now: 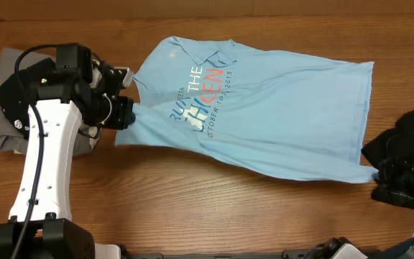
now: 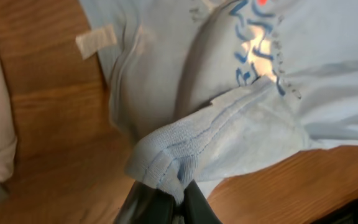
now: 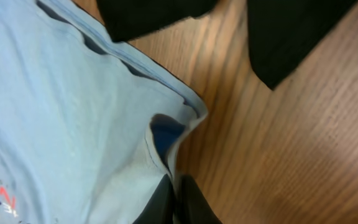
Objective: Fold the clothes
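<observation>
Your left fingers (image 2: 160,208) are pinched tight on a stitched edge of the light-blue T-shirt (image 1: 279,108) at its left end, where the cloth bunches up off the table (image 1: 214,216). Your right fingers (image 3: 166,205) are clamped just as tight on the shirt's near right corner, with a small fold of hem standing up above them. The shirt lies spread across the middle of the table, printed side up, with the lettering toward its left and rumpled near the left grip. A black garment (image 1: 408,133) lies around the right grip, close up to the shirt. At the far left, a grey garment (image 1: 6,68) sits under your left arm (image 1: 45,158).
</observation>
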### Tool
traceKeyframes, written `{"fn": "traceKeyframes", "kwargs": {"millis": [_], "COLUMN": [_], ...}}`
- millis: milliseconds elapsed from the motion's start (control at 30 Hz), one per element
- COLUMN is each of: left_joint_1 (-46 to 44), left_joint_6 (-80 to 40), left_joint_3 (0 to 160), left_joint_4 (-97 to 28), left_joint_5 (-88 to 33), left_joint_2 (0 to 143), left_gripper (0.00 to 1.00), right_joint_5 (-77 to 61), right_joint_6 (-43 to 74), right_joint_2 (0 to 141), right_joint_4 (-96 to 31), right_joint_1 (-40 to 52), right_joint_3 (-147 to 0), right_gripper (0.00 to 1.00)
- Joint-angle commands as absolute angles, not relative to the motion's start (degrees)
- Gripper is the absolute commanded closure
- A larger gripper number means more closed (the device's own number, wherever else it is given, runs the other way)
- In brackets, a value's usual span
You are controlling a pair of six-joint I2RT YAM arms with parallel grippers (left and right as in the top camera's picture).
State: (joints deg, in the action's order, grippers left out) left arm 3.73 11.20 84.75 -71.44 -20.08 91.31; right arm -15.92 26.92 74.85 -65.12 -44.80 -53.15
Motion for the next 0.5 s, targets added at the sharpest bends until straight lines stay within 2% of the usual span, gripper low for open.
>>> {"fn": "traceKeyframes", "kwargs": {"millis": [0,233,333,367,433,467], "left_joint_1": [3.2,3.0,3.0,3.0,3.0,3.0], "left_joint_6": [12.9,9.9,4.0,2.2,-2.0,-3.8], "left_joint_3": [82.0,71.2,67.4,66.7,65.6,65.3], "left_joint_4": [-71.9,-70.3,-69.8,-69.8,-70.4,-70.9], "left_joint_5": [-17.0,-16.3,-10.6,-8.8,-4.5,-2.8], "left_joint_2": [91.4,91.4,91.4,91.4,91.4,91.4], "left_gripper": [0.94,0.95,0.89,0.79,0.41,0.31], "right_joint_5": [-11.2,-7.0,-5.1,-4.7,-4.7,-4.7], "right_joint_6": [26.5,26.5,26.5,26.5,26.6,26.5], "right_joint_2": [74.7,74.7,74.7,74.7,74.7,74.7], "right_joint_4": [-66.5,-67.7,-69.1,-69.2,-69.1,-69.0], "right_joint_1": [-44.7,-44.7,-44.7,-44.7,-44.7,-44.7], "right_joint_3": [-54.5,-54.5,-54.4,-54.4,-54.4,-54.4], "right_gripper": [0.96,0.95,0.95,0.95,0.95,0.95]}}
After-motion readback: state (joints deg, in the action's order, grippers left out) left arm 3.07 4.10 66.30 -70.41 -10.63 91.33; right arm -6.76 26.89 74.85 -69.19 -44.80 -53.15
